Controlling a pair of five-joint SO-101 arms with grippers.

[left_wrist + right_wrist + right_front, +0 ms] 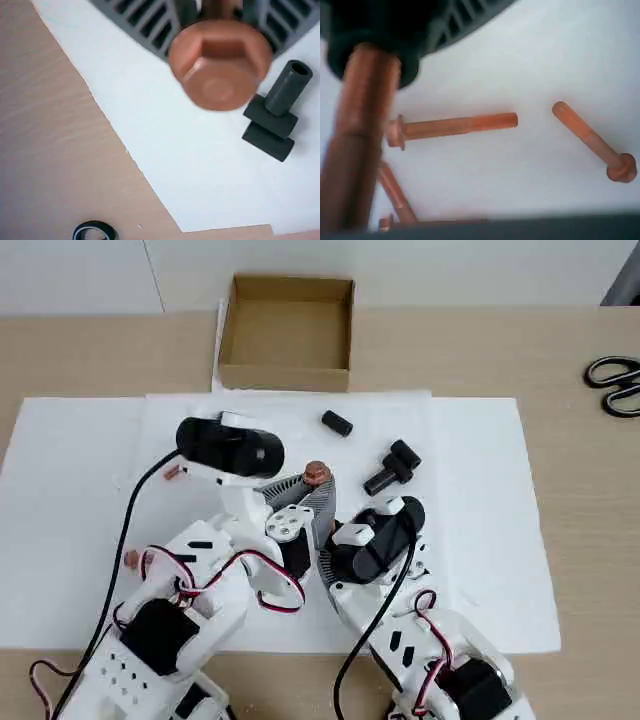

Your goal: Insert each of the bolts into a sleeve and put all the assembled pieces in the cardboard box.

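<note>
Arms meet, left end effector (303, 487) gripping bolt (317, 474), right end effector (325, 504) gripping sleeve (408, 67).

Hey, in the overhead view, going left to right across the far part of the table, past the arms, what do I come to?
Cardboard box → cluster of black sleeves → scissors. The lone black sleeve is left out: it lies within the box's left-to-right span.

Wooden table (60, 350), white paper (480, 540), cardboard box (287, 332)
</note>
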